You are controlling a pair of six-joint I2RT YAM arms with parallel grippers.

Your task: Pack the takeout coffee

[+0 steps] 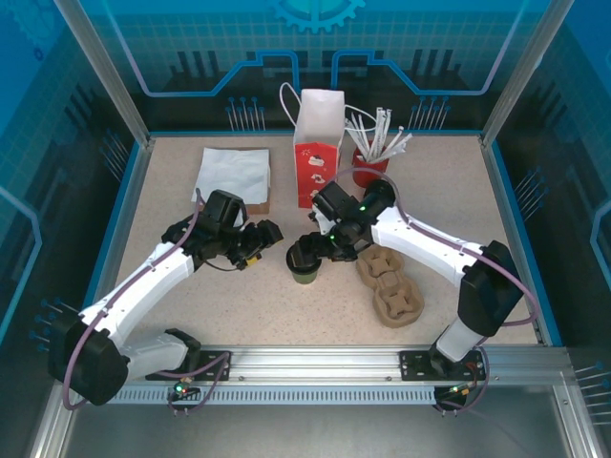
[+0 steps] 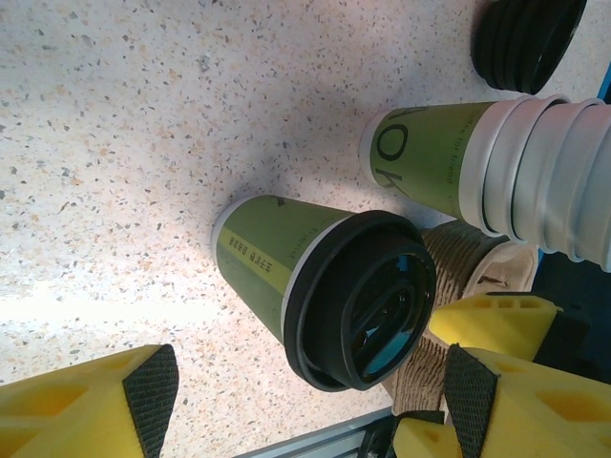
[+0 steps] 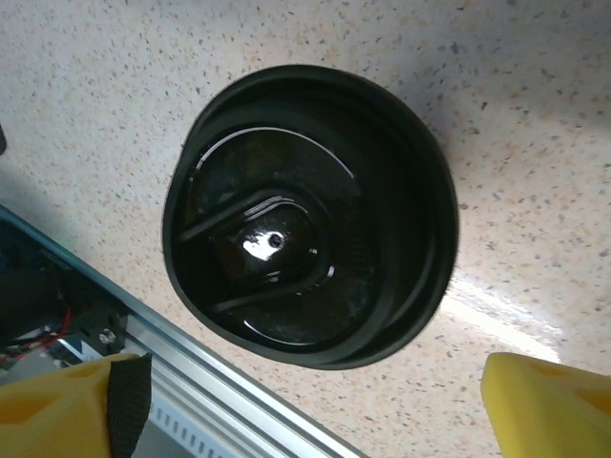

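We're at the grasp: our right gripper (image 3: 305,410) hangs straight above the small olive-green paper cup with the black plastic lid (image 2: 320,286), pincer spread wide, nothing held. The cup stands upright mid-table, with the red-and-white paper bag (image 1: 315,153) at its 12 o'clock and the brown moulded pulp carrier (image 1: 389,291) toward 4. Our left gripper (image 2: 305,410) sits at the cup's 10 o'clock, also wide and empty. Next, we reckon: lower, pinch below the lid, lift level toward the bag.

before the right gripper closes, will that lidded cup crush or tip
Probably paper-walled, the cup may dent under a hard squeeze. Its base is narrower than the black lid, so a sideways push could tip it.
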